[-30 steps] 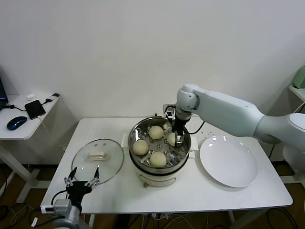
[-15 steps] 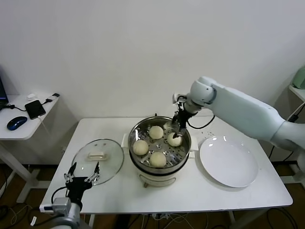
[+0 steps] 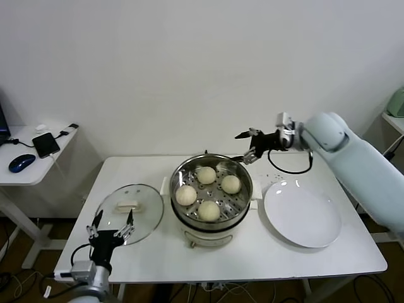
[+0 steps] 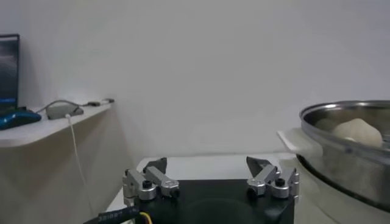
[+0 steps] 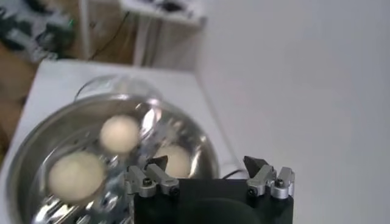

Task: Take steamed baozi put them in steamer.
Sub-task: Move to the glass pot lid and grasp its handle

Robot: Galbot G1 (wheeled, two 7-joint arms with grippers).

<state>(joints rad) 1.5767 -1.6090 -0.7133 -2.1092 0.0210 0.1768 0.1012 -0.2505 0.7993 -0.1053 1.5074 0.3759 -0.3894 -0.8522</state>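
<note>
At the near edge of the bench the left hand waits low, fingers spread apart and holding nothing, just in front of the glass lid which lies flat on the bench. No change there vs. one second ago, except a small shift.

Next, in the middle, the steamer: all four steamed baozi now sit on the perforated tray inside, none touching each other as far as I can see. One sec. ago the right hand was down inside the pot, at the bun on the right side; this bun now lies free. The white plate, right of the steamer, carries nothing.

Farther back, the right hand has lifted out and pulled away toward the wall, now above and behind the pot's rim, fingers wide apart, empty.

My judgement: the last bun was just released, so the loading seems complete. Probably only the arm's retreat remains, maybe also the lid.
</note>
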